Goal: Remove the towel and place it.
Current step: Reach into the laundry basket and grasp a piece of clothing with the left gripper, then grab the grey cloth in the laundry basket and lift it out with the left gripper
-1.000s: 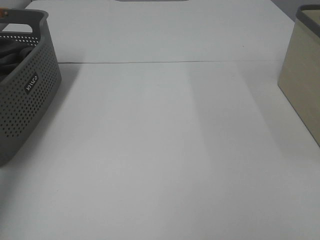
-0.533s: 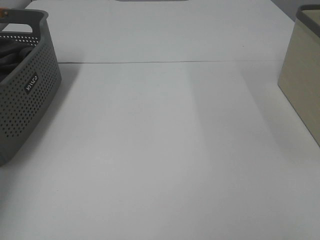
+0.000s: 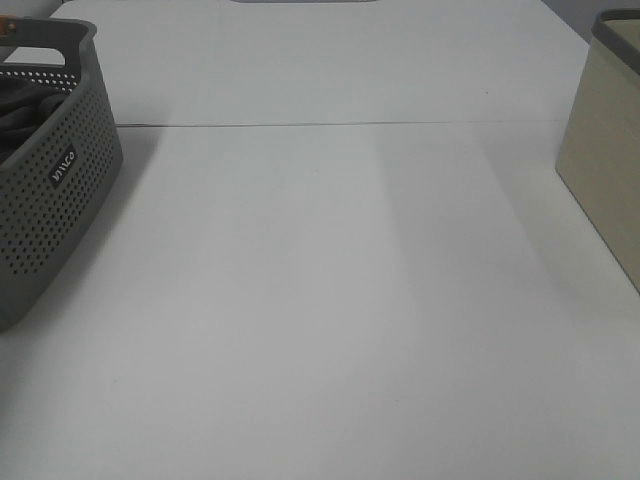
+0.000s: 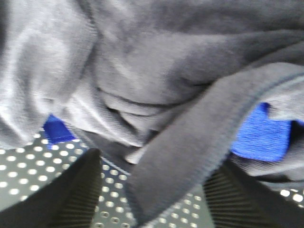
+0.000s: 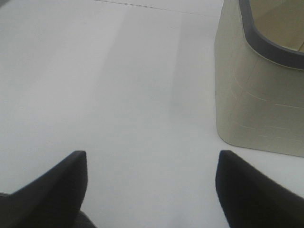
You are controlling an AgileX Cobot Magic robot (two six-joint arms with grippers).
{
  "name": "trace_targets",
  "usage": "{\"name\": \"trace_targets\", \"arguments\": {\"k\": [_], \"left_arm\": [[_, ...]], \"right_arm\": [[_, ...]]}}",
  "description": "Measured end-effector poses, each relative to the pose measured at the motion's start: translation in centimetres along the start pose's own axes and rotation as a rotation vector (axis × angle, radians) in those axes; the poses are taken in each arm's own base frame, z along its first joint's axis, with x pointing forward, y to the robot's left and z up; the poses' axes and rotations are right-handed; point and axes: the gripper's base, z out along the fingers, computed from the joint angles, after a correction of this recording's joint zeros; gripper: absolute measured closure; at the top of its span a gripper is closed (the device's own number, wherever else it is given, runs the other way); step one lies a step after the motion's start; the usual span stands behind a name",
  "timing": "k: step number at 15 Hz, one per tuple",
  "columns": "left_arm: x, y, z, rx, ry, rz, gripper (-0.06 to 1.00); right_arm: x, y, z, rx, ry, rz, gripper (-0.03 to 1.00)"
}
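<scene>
At far left we see the grey perforated basket (image 3: 60,200), with the towel (image 4: 142,71) bunched inside it over a blue cloth (image 4: 263,135). Our left claw (image 4: 157,164) reaches into the basket, its fingers (image 4: 78,194) straddling a hemmed fold of the towel. We cannot tell whether it is pinched. The white table (image 3: 330,300) stretches across the middle. Our right claw (image 5: 151,159) hangs wide apart and holds nothing, above the table, near the beige bin (image 5: 256,104) at far right.
</scene>
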Motion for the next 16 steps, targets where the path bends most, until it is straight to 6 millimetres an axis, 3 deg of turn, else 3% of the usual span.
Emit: {"name": "trace_targets", "arguments": {"k": [7,9,12,16], "left_arm": [[0.0,-0.7,0.0,0.076,0.003,-0.023,0.41],[0.0,-0.7,0.3,0.080,0.013,-0.038,0.55],[-0.2,-0.5,1.4,0.076,0.031,-0.070,0.94],[-0.3,-0.3,1.4,0.052,0.013,-0.127,0.94]], "right_arm": [[0.0,0.0,0.0,0.000,0.000,0.000,0.24],[0.0,0.0,0.0,0.000,0.000,0.000,0.24],[0.0,0.0,0.0,0.000,0.000,0.000,0.24],[0.0,0.0,0.0,0.000,0.000,0.000,0.24]]}}
